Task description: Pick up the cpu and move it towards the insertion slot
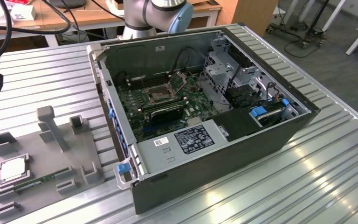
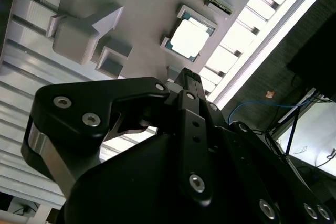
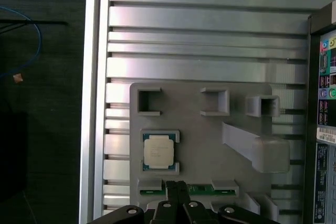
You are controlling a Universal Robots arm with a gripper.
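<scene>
Gripper [image 3: 176, 186] fingers, seemingly pressed together and empty, hover over the grey tray [image 3: 210, 150], near the cpu [image 3: 159, 150] lying in its tray recess. Pickup hasn't begun; I'd say grasping calls for parted fingers. The insertion slot [image 1: 158, 94] sits well beyond the tray.

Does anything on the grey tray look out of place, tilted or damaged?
Nothing stands out. The cpu lies flat and square in its recess on the grey tray, and the memory stick sits straight in its holder.

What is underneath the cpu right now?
The cpu sits in a framed recess of the grey fixture plate, which lies on the slatted metal table. The recess floor directly beneath the cpu is covered by it.
</scene>
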